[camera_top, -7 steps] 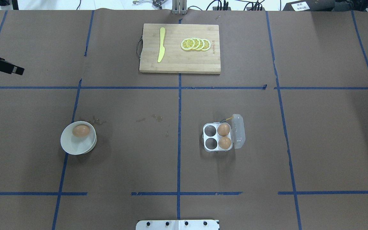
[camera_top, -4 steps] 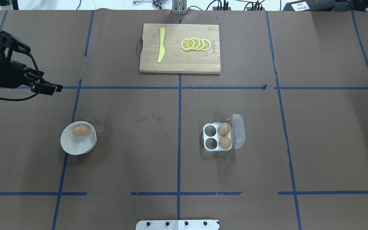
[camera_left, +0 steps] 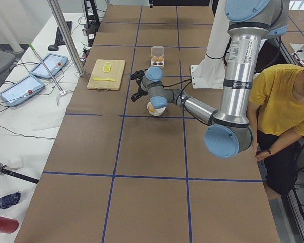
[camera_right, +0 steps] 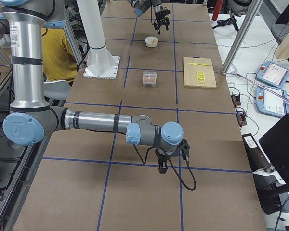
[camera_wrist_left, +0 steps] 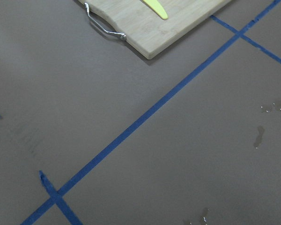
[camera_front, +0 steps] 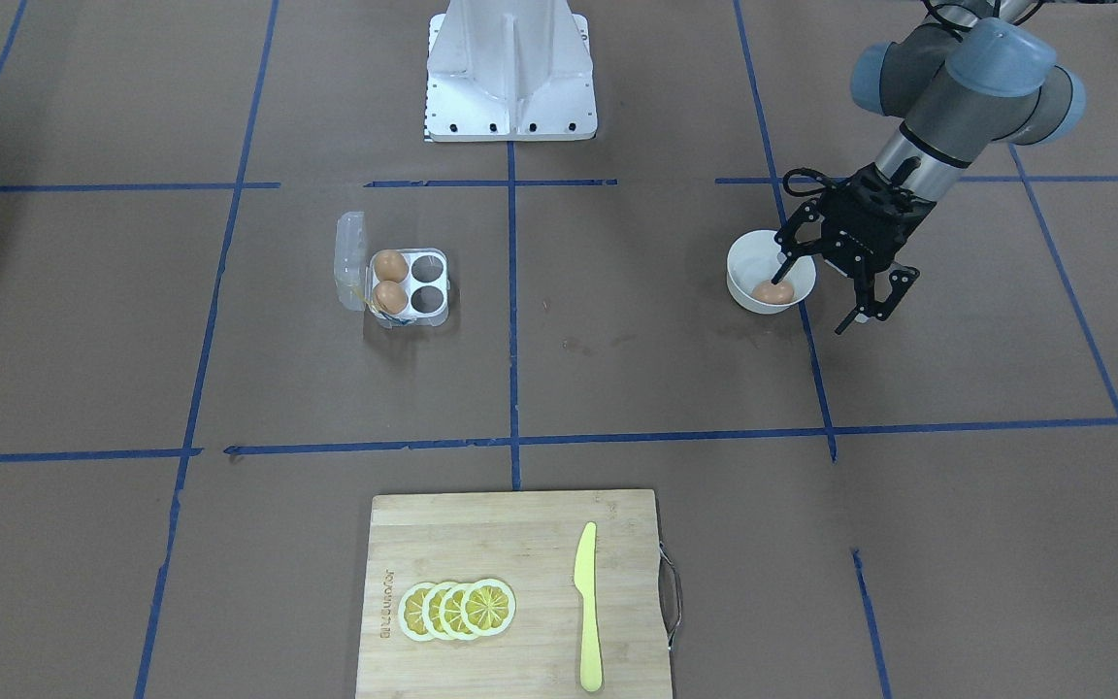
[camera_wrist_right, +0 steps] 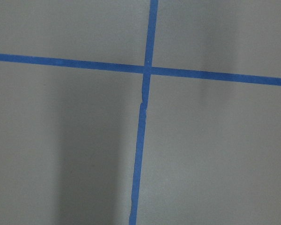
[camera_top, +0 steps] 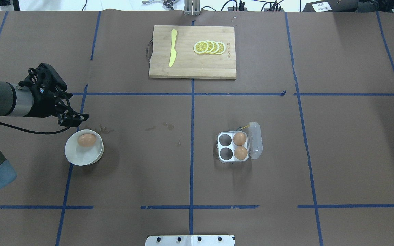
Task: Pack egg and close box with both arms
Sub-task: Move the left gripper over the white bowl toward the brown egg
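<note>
One orange-brown egg (camera_top: 87, 139) lies in a round white bowl (camera_top: 77, 159) on the table's left; it also shows in the front-facing view (camera_front: 772, 291). The clear box (camera_top: 233, 160) stands right of centre with its lid (camera_top: 255, 141) open to the right. Two eggs (camera_top: 239, 138) (camera_top: 240, 152) fill its right cells; the two left cells are empty. My left gripper (camera_top: 74, 120) hangs open and empty just above the bowl's far rim (camera_front: 809, 307). My right gripper (camera_right: 171, 162) hovers low over bare table far to the right; it is open.
A wooden cutting board (camera_top: 192, 66) with a yellow knife (camera_top: 172, 48) and lemon slices (camera_top: 210, 47) lies at the far middle. The white pedestal (camera_front: 510, 68) stands at the near edge. A person in yellow (camera_left: 289, 96) sits beside the robot.
My left arm has swung in from the left edge, right and nearer, until its gripper is by the bowl. The eggs, bowl and box have not moved.
</note>
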